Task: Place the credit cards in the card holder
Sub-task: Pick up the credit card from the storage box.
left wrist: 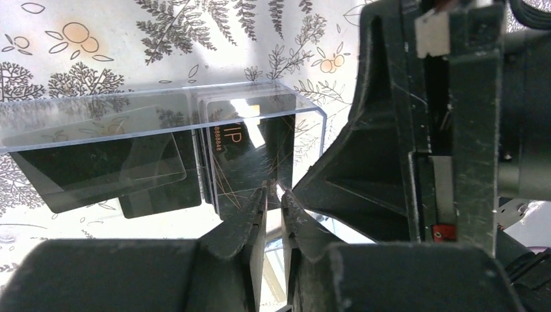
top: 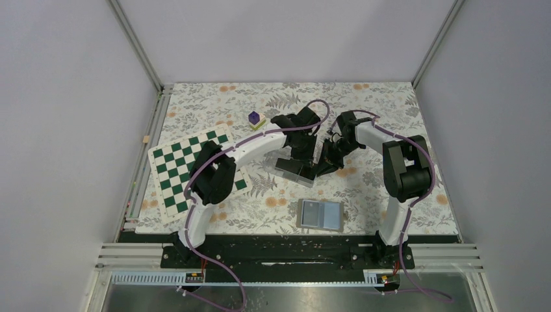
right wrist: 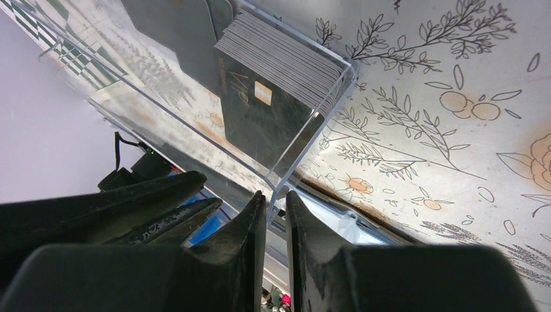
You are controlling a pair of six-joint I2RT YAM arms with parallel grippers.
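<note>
A stack of black credit cards (right wrist: 273, 97) stands on edge in a clear plastic box (right wrist: 312, 140) at mid-table (top: 294, 168). The front card (left wrist: 250, 153) has a gold spot, and more black cards (left wrist: 97, 169) lean further along the box. My left gripper (left wrist: 274, 194) is at the lower edge of the front card, its jaws a narrow slit apart and not clamped. My right gripper (right wrist: 276, 195) is shut on the box's corner wall. The card holder (top: 320, 214) lies open and pale blue inside, near the front edge, apart from both grippers (top: 305, 159) (top: 323, 166).
A green and white chequered board (top: 195, 169) lies at the left under the left arm. A purple cube (top: 255, 117) on a yellow-green block stands behind the box. The two grippers are close together over the box.
</note>
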